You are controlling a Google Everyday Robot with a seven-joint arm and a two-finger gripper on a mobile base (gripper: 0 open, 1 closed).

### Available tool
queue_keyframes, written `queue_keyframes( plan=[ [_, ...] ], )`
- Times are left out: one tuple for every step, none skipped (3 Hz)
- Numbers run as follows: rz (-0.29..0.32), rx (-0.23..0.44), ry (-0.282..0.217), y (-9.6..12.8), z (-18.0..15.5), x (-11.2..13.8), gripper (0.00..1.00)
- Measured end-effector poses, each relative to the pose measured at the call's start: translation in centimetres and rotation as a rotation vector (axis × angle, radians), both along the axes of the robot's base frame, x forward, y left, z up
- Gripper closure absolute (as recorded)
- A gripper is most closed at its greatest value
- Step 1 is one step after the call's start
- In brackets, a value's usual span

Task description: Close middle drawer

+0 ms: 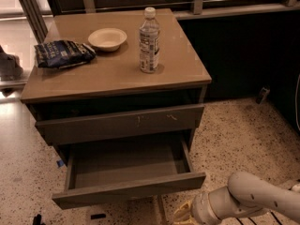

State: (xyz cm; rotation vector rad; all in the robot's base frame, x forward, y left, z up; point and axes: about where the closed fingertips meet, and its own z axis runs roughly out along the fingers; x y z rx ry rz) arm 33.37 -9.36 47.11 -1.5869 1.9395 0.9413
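The middle drawer is pulled far out of the wooden cabinet. Its plain flat front faces me and its smooth grey tray interior is empty. Above it, the taller drawer front with pale scratch marks stands slightly out from the cabinet. My gripper is at the bottom edge of the view, low and just left of the middle drawer's front right corner, partly cut off by the frame. My white arm reaches in from the lower right.
On the cabinet top stand a clear water bottle, a white bowl and a dark blue chip bag. Speckled floor lies to the right. A dark wall and railing run behind.
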Motion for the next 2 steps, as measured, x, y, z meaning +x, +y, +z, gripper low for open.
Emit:
queue_keyframes(
  plan=[
    [0.028,-0.016,-0.197,1.09,-3.42,3.65,1.00],
    [0.028,-0.016,-0.197,1.08,-3.43,3.66,1.00]
  ],
)
